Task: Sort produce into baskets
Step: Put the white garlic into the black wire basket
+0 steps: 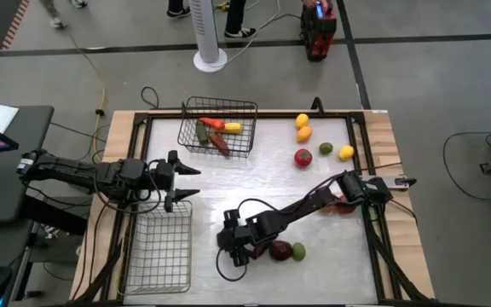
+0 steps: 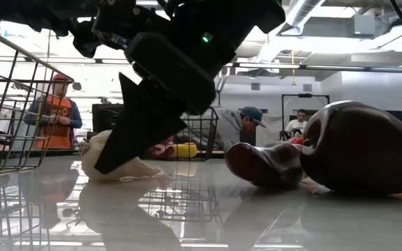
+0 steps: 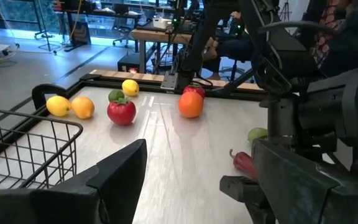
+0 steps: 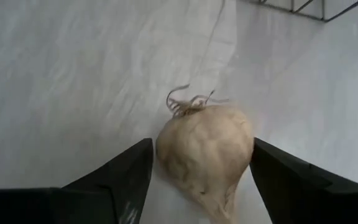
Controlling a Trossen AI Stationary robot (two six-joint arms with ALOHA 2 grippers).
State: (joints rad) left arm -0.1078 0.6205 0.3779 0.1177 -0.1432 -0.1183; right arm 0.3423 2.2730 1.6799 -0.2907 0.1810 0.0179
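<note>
Sorting looks early: most produce is out on the table (image 1: 254,183). Right gripper (image 4: 197,168) sits low w/ fingers apart either side of the garlic (image 4: 205,149), not yet clamped. Eggplant (image 1: 280,250) and lime (image 1: 297,251) lie just beside it. Far basket (image 1: 218,126), well beyond the claw, holds a few veg (chilli, something yellow). Near basket (image 1: 156,253) looks empty; left gripper (image 1: 180,182) waits open by it.

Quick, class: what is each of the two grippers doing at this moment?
Left gripper: jaws open, holding nothing, above the near basket.
Right gripper: jaws open around the garlic, not yet gripping it.
</note>
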